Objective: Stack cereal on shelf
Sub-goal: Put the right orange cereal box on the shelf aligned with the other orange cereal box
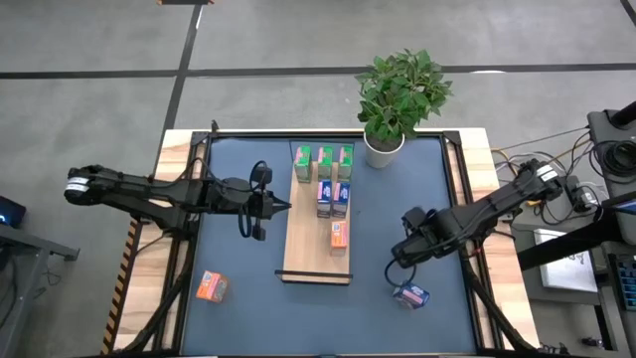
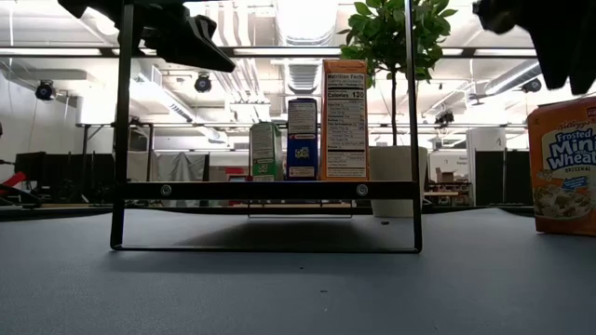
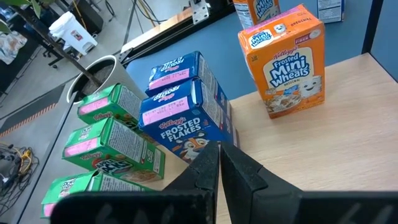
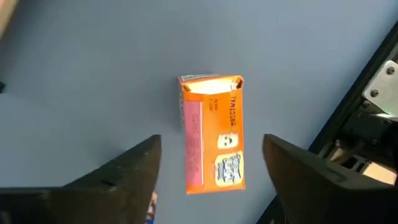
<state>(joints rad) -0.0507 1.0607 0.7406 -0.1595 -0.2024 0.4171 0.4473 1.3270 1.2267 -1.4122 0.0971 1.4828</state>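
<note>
The shelf (image 1: 316,254) is a long light-wood board in the middle of the high view, raised above the blue table (image 1: 238,308) on a black frame. Six small cereal boxes stand on it. Three green boxes (image 1: 323,156) are in a row at the upper end. Two blue Frosted Flakes boxes (image 1: 332,198) stand just below them. One orange Frosted Mini Wheats box (image 1: 339,235) stands alone a bit lower, near the right edge of the board. The lower part of the board is bare.

A potted plant (image 1: 396,94) in a white pot sits near the upper right of the shelf, just beside the green boxes.

Off the shelf, another orange box (image 1: 210,286) lies at the lower left of the high view. A second orange box (image 4: 212,133) shows in the right wrict view, upright on the blue table. In the high view a blue box (image 1: 410,294) lies at the lower right, near that arm.

The right gripper (image 4: 211,180) hangs over the orange box with its fingers wide apart, one on each side, not touching it.

The left gripper (image 1: 281,207) is at the left edge of the shelf, pointing at the blue boxes. Its fingers are pressed together and hold nothing.
</note>
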